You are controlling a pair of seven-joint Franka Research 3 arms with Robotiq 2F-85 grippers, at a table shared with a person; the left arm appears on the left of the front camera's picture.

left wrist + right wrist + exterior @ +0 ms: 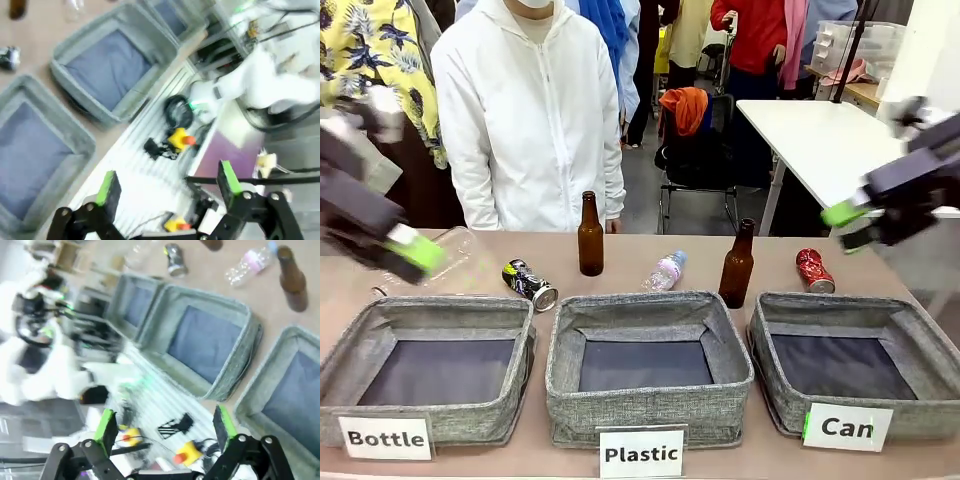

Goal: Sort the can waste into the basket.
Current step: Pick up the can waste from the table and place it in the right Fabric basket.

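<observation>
The dark crushed can [530,283] lies on the table behind the gap between the two left bins, also seen as can [174,260] and can [9,56]. The red crushed can [814,270] lies just behind the "Can" basket [770,340] at the right, basket [300,395]. My left gripper [415,250] hangs blurred above the far left of the table, open and empty, gripper [167,182]. High at the right, beyond the red can, my right gripper [850,225] is open and empty too, gripper [165,424].
Bins labelled "Bottle" [350,360] and "Plastic" [650,315] stand left and centre. Two brown bottles [590,235] [737,265] stand behind them, with a clear plastic bottle [665,272] lying between and another [455,250] by my left gripper. A person in white [530,110] stands across the table.
</observation>
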